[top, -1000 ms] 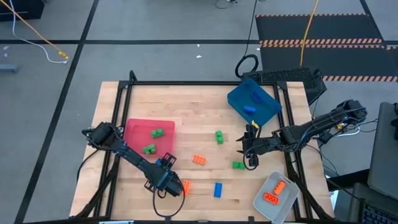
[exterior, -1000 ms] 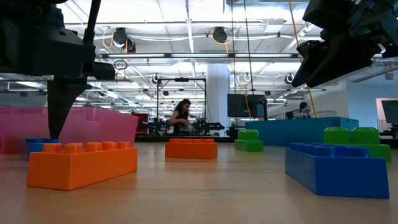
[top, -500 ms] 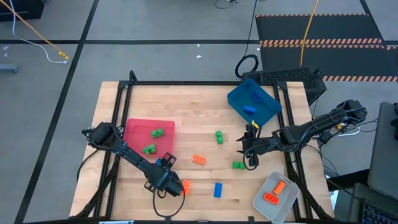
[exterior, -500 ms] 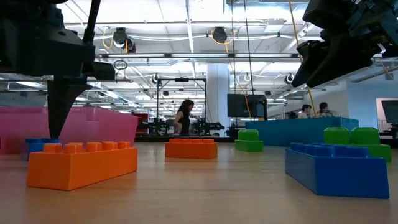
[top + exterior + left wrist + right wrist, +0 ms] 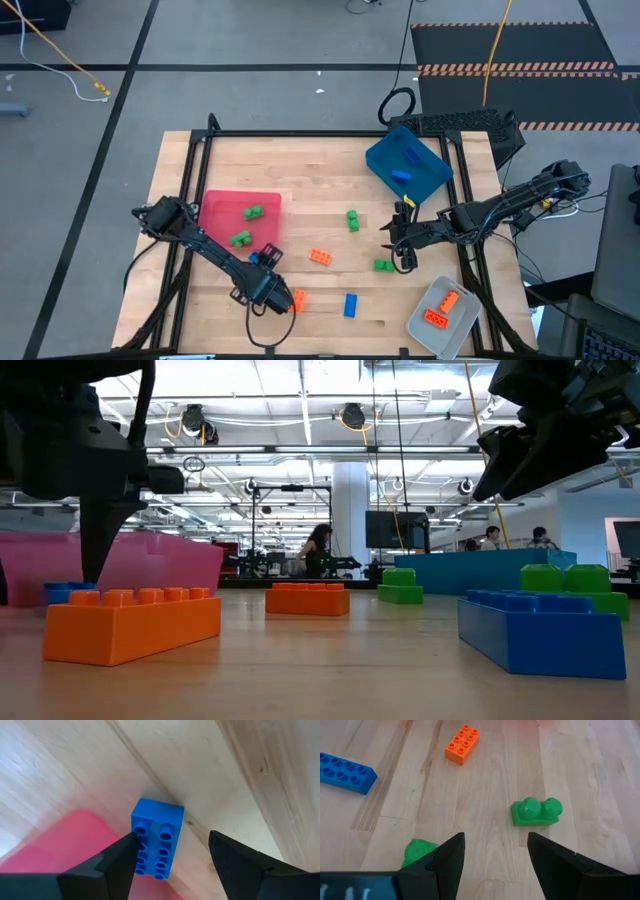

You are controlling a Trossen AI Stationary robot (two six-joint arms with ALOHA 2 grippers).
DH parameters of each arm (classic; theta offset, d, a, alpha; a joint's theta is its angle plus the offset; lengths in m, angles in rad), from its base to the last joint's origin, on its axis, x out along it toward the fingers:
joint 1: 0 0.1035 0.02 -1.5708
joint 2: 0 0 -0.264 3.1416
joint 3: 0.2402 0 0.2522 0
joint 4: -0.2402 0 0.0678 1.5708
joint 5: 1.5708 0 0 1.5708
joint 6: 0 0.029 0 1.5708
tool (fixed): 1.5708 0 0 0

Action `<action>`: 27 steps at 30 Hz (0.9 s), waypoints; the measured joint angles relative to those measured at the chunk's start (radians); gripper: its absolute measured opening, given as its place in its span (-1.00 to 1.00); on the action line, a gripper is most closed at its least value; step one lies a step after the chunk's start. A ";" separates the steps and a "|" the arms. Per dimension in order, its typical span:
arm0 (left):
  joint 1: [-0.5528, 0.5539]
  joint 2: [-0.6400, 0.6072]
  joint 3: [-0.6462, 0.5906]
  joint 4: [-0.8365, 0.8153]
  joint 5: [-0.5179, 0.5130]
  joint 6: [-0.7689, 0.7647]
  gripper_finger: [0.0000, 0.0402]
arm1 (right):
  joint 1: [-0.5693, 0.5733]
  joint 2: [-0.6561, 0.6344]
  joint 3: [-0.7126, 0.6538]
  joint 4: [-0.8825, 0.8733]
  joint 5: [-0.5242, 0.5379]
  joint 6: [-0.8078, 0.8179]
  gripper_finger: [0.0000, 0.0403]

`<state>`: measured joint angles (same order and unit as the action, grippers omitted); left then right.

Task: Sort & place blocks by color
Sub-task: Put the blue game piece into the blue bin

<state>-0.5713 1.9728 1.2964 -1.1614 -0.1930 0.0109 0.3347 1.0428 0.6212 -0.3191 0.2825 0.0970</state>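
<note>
My left gripper [image 5: 266, 272] [image 5: 172, 837] points down, open, over a small blue block [image 5: 156, 840] [image 5: 262, 257] that lies flat beside the red tray's near right corner [image 5: 268, 232]. An orange block [image 5: 298, 298] [image 5: 130, 625] lies just to the gripper's right. My right gripper [image 5: 401, 258] [image 5: 495, 840] is open and hangs above the table. One green block [image 5: 419, 852] [image 5: 383, 265] is by its finger and another [image 5: 536, 812] [image 5: 352, 219] lies farther off. A loose orange block [image 5: 320, 257] and a long blue block [image 5: 350, 305] lie in mid-table. My left gripper stands open over the blue block, coming from above. One fingertip [image 5: 131, 839] shows against the edge of the block's studded top [image 5: 142, 827]. The other finger is well off to the side. Whether the fingertip touches the block I cannot tell.
The red tray [image 5: 222, 202] holds two green blocks, the blue tray [image 5: 425, 180] at far right holds blue ones, and the clear-grey tray [image 5: 455, 325] at the near right corner holds orange ones. A black frame [image 5: 330, 133] rims the table. People move about in the room behind.
In the low view my left gripper has come down a little over the blue block. That block has shifted slightly; no other block has moved. A person in the room behind has walked toward the right.
</note>
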 joint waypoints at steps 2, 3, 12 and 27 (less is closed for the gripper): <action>0.000 0.000 0.003 -0.001 -0.003 0.009 0.21 | 0.000 0.000 0.000 0.000 0.000 -0.002 0.04; 0.000 0.000 0.006 0.001 -0.004 0.011 0.21 | 0.000 0.000 0.000 0.000 0.000 -0.002 0.04; -0.040 -0.005 0.016 0.164 0.069 -0.024 0.21 | 0.000 0.000 0.000 0.000 0.000 0.003 0.04; -0.046 0.003 0.172 0.115 -0.028 0.028 0.21 | 0.000 0.000 0.000 0.002 0.001 -0.004 0.04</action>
<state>-0.6174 1.9762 1.4682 -1.0461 -0.2211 0.0391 0.3347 1.0428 0.6212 -0.3172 0.2831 0.0933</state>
